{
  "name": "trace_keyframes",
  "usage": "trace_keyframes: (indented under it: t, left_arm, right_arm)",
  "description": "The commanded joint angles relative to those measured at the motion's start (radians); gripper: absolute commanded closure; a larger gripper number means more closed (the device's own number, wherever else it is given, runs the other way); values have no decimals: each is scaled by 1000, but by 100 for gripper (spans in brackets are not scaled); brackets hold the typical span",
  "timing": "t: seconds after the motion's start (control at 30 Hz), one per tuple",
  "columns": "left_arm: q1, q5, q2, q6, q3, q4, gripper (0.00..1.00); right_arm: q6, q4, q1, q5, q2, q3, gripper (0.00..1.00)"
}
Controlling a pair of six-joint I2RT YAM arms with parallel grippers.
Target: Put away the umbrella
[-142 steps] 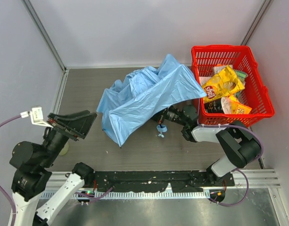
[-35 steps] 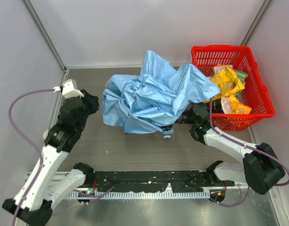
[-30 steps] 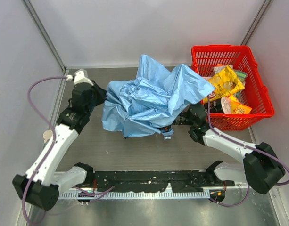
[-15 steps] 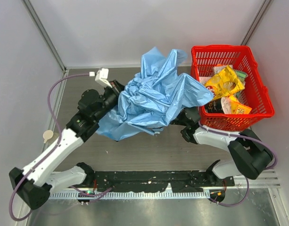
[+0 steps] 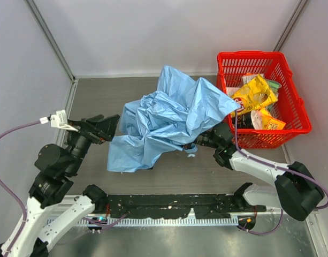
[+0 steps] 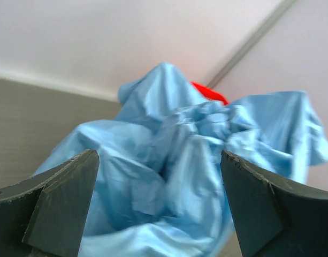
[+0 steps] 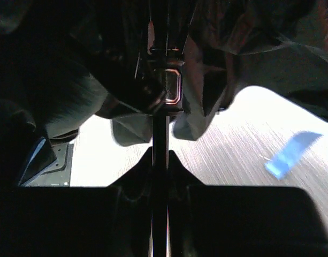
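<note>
Umbrella [image 5: 169,120]: half-collapsed, sky-blue canopy heaped at the centre of the surface [image 5: 99,96], one flap trailing flat toward 7 o'clock and another draped against the red basket [image 5: 253,54] at 2 o'clock. The black shaft [image 7: 160,134] is hidden from above. The right wrist view shows it running straight down between the fingers, with dark ribs and fabric crowding above. Right pincer [image 5: 203,140]: tucked under the canopy edge at 4 o'clock, clenched on the shaft. Left pincer [image 5: 102,128]: at 9 o'clock of the heap, just beside the fabric, spread wide and carrying nothing; its wrist view has rumpled cloth ahead, none between the fingers [image 6: 62,206]. Step in hand, as judged: gathering the loose canopy in toward the shaft. Done well, the right arm keeps the shaft fixed as an anchor. The left goes for a thick fold near the trailing flap, not a single thin layer, and sweeps it inward toward 3 o'clock. Snagging a rib or nudging the basket looks the main risk. Where it gets stowed cannot be told.
</note>
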Motion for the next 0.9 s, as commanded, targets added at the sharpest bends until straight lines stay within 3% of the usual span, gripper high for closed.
trace_keyframes:
  t: [0.0,0.07,0.23,0.6,0.87]
  left_arm:
    - [3,253,2,38,19,99,0]
    - [3,370,36,24,11,152,0]
    - [2,349,111,-44,-15,234,0]
    - [-5,475,289,-153,-108,665,0]
    - [-44,333,426,-145,-15,581,0]
  right_arm:
    - [-40,35,1,44,-26,54,99]
    - [-16,72,1,38,-12,64,99]
    - [30,103,2,15,24,100,99]
    - [27,107,17,7,71,128,99]
    - [-51,31,97,64,66,154,99]
